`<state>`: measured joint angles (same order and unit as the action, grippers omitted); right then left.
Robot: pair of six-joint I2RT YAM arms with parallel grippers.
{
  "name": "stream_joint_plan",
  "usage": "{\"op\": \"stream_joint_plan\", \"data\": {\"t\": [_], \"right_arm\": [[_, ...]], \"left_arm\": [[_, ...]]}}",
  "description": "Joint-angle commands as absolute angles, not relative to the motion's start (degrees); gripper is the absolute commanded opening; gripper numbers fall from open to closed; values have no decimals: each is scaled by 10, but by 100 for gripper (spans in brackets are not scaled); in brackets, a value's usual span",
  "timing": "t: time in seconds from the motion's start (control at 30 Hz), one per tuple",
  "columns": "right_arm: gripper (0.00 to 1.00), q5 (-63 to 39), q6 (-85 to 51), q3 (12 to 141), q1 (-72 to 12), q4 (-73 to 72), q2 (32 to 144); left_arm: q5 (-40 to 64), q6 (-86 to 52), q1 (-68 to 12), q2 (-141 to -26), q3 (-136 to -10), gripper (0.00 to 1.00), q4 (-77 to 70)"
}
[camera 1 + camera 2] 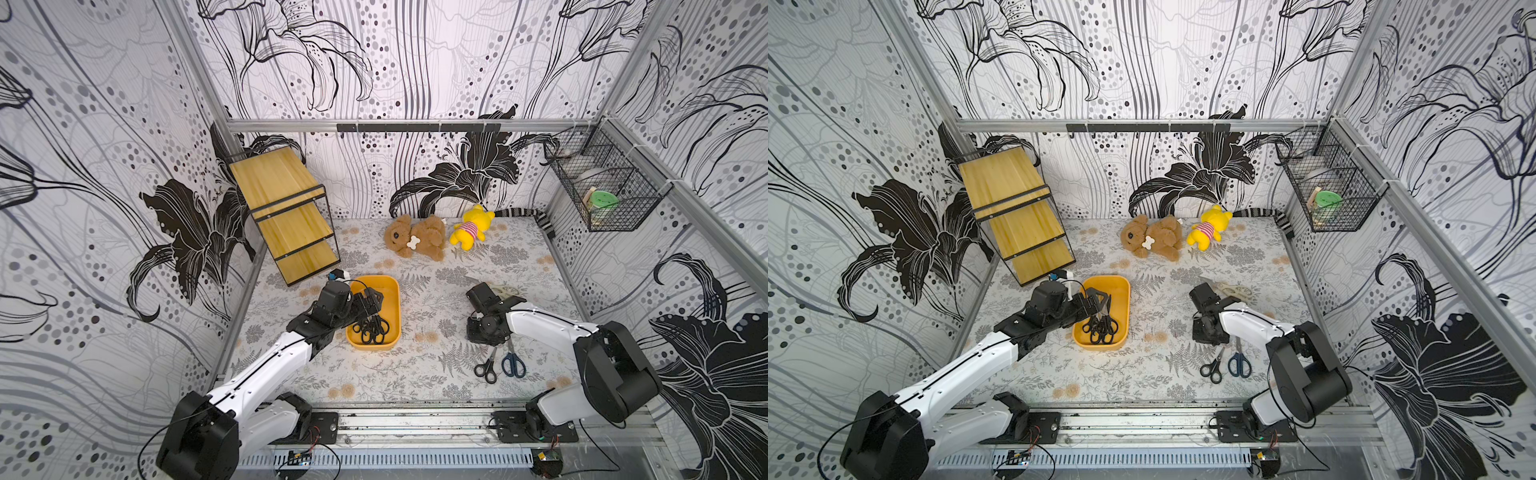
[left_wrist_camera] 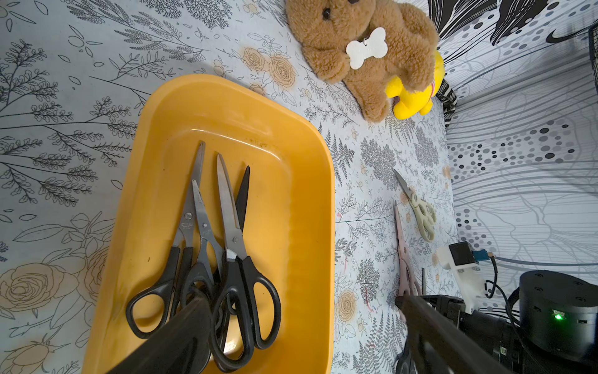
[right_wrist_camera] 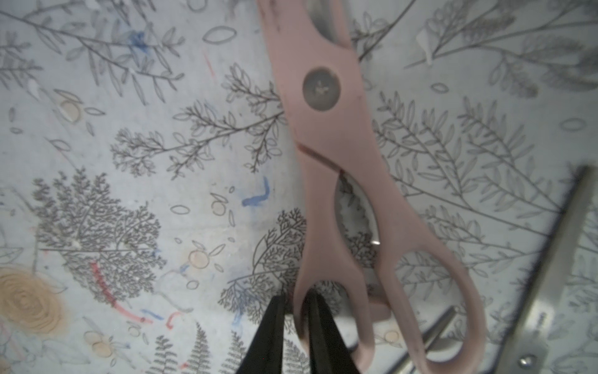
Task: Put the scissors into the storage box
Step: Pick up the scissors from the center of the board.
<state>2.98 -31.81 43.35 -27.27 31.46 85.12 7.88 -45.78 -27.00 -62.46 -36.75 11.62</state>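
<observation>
Top views: a shallow orange-yellow plastic storage box (image 1: 394, 291) sits on the floral-print table mat (image 1: 415, 374). A bunch of black-handled steel scissors (image 1: 372, 330) lies inside it, handles toward the box's end nearest the robot bases. The left gripper (image 1: 373, 300) hangs over the box's far half. Well to the right of the box, on the mat: small black-handled scissors (image 1: 487, 366) and dark-blue-handled scissors (image 1: 514, 364) side by side; cream-handled scissors (image 1: 1237, 289) lie farther back. Left wrist view: the left gripper's jaws are spread wide and empty, one finger (image 2: 181, 330) above the black handles in the box, the other out past the box's rim. Pinkish-handled scissors (image 2: 403, 249) lie flat outside the box, blades closed, near the cream pair. Right wrist view: the right gripper (image 3: 296, 307) is down at the pinkish handle, its fingers (image 3: 271, 323) close in on either side of one ring's wall. Picture is blurred; cannot tell whether they are clamped on it. The pair lies on the mat.
</observation>
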Motion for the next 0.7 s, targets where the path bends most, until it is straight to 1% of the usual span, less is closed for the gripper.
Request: {"op": "stream_joint_plan", "data": {"t": [0.0, 0.1, 0.33, 0.67], "right_arm": [[17, 26, -306, 434, -269, 304, 876], [15, 20, -301, 429, -269, 298, 882], [1, 19, -295, 431, -269, 294, 884], [0, 28, -307, 487, -269, 333, 856]], "left_arm": [[67, -457, -274, -613, -357, 97, 100], [70, -458, -273, -614, -356, 97, 98], [73, -462, -273, -615, -350, 97, 89], [63, -474, -273, -604, -334, 97, 76]]}}
